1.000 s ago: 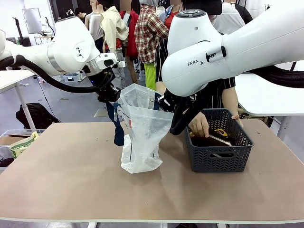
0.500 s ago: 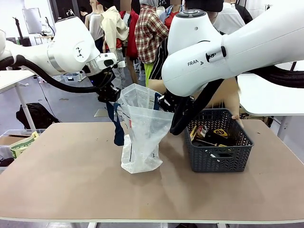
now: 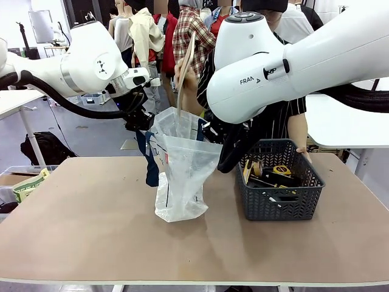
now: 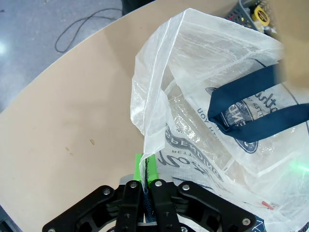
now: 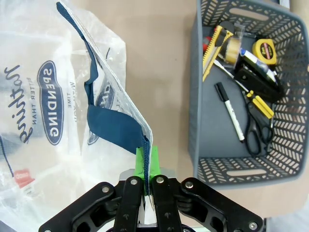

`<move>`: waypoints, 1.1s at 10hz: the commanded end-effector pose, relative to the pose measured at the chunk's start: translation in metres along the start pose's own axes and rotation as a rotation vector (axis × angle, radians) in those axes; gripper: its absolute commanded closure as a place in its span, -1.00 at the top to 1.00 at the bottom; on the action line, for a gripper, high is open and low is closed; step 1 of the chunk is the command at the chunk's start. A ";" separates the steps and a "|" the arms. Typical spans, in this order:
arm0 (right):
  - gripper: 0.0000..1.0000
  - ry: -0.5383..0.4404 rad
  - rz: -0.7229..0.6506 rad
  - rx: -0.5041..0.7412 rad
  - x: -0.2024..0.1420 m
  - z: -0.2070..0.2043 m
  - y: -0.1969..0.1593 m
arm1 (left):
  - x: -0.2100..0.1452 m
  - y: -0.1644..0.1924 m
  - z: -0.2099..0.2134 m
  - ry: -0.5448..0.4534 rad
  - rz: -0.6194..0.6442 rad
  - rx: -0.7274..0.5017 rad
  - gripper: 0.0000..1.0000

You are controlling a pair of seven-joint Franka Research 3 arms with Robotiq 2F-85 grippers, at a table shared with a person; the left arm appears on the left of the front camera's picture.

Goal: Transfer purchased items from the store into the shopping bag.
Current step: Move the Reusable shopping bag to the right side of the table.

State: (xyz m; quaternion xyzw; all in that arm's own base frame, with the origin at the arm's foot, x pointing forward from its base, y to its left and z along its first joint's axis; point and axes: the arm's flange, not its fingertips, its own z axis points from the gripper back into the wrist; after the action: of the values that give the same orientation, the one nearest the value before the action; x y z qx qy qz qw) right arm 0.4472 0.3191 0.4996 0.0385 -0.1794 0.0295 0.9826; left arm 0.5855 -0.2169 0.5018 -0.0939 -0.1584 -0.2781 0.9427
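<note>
Left wrist view: shopping bag [image 4: 217, 87] edge inside tool [image 4: 146, 170].

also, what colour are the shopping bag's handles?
Dark navy handles, clearest in the right wrist view.

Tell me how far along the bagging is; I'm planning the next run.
Done: left gripper and right gripper pinch the shopping bag open. In hand: the person's hand holds a thin tan item over its mouth. Left: tape measure, marker, scissors and more lie in the basket.
</note>
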 end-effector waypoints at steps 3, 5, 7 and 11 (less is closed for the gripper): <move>-1.00 0.004 -0.001 -0.006 -0.002 0.001 -0.002 | 0.001 0.002 0.003 0.012 0.000 0.019 -1.00; -1.00 0.004 -0.001 -0.006 -0.002 0.001 -0.002 | 0.001 0.002 0.003 0.012 0.000 0.019 -1.00; -1.00 0.004 -0.001 -0.006 -0.002 0.001 -0.002 | 0.001 0.002 0.003 0.012 0.000 0.019 -1.00; -1.00 0.004 -0.001 -0.006 -0.002 0.001 -0.002 | 0.001 0.002 0.003 0.012 0.000 0.019 -1.00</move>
State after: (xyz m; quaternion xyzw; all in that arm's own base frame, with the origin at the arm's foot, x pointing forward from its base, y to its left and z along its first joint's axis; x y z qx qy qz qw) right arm 0.4472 0.3191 0.4996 0.0385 -0.1794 0.0295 0.9826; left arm 0.5853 -0.2169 0.5014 -0.0939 -0.1570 -0.2784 0.9429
